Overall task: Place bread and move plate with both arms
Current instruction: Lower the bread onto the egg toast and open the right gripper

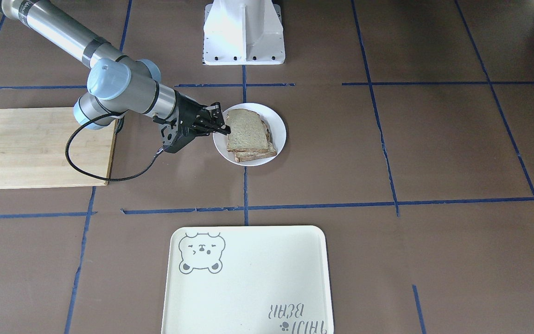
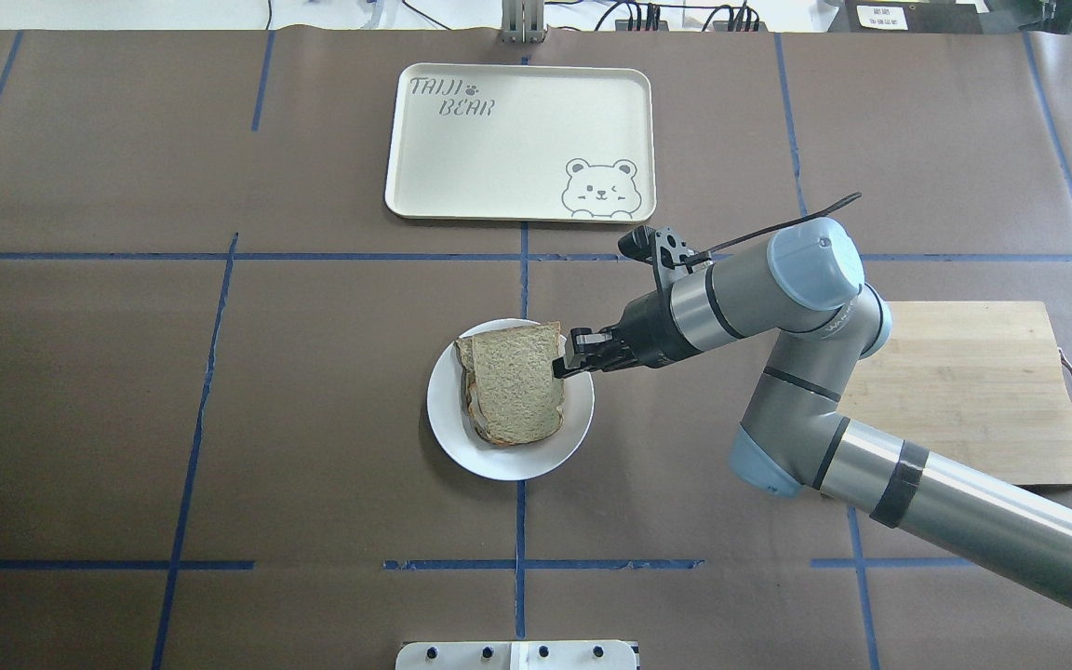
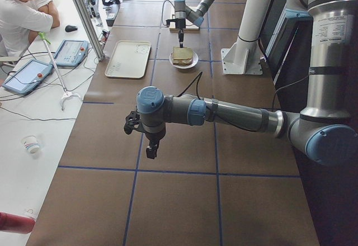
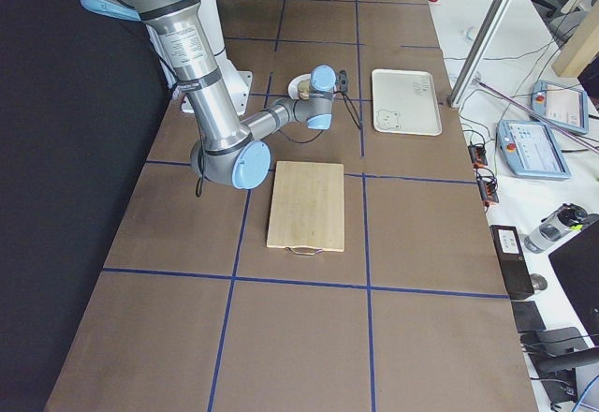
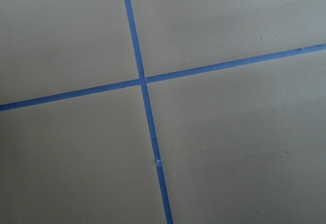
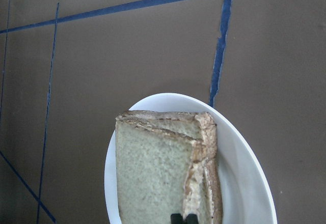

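Exterior left view, near end: my left arm [image 3: 224, 112] reaches out low over bare table [image 2: 220, 419], with the left gripper [image 3: 151, 150] pointing down. It shows in no other view, so I cannot tell whether its jaws are apart. Its wrist camera sees only a blue tape cross [image 5: 144, 80]. I read this as parked clear, waiting for the plate move.

Mid-table: the plate [image 2: 508, 462] sits on the centre tape line. The bread [image 2: 517, 377] lies on top of the lower slices [image 1: 257, 155], offset so their crusts show beside it. The right gripper [image 6: 183, 218] comes in at a slant from the cutting board [image 2: 964, 391] side. Its jaws are drawn narrow on the crust edge nearest it — a pinch on the bread, by my judgement, not yet let go. An edge grip keeps the fingertips outside the stack, so the slice can settle flat.

Far side: the tray [image 2: 499, 158] lies straight beyond the plate, well apart — probably where the plate goes.
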`<action>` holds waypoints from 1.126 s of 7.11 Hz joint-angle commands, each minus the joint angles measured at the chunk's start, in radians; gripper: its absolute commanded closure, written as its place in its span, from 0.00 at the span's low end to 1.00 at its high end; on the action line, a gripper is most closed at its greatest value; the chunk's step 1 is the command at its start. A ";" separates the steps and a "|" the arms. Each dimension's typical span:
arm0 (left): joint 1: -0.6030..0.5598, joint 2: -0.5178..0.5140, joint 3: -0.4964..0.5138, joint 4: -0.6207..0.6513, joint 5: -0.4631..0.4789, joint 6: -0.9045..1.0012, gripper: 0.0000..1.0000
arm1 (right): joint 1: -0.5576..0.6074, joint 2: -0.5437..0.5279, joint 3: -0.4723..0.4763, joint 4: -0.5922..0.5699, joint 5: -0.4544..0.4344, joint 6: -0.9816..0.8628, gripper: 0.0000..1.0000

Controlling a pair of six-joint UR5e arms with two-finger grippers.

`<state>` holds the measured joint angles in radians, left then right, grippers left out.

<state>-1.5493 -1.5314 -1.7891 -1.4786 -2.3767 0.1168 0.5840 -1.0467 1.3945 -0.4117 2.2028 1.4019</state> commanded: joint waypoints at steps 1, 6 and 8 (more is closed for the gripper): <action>0.000 0.002 -0.007 0.003 0.001 0.000 0.00 | -0.012 0.001 -0.002 0.004 0.000 -0.006 1.00; 0.000 0.005 -0.018 0.004 0.001 0.000 0.00 | -0.026 0.011 -0.005 0.002 -0.057 -0.076 1.00; 0.000 0.007 -0.030 0.004 0.001 0.000 0.00 | -0.024 0.014 -0.012 0.001 -0.080 -0.086 1.00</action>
<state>-1.5493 -1.5258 -1.8095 -1.4742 -2.3768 0.1166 0.5590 -1.0356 1.3861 -0.4105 2.1409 1.3203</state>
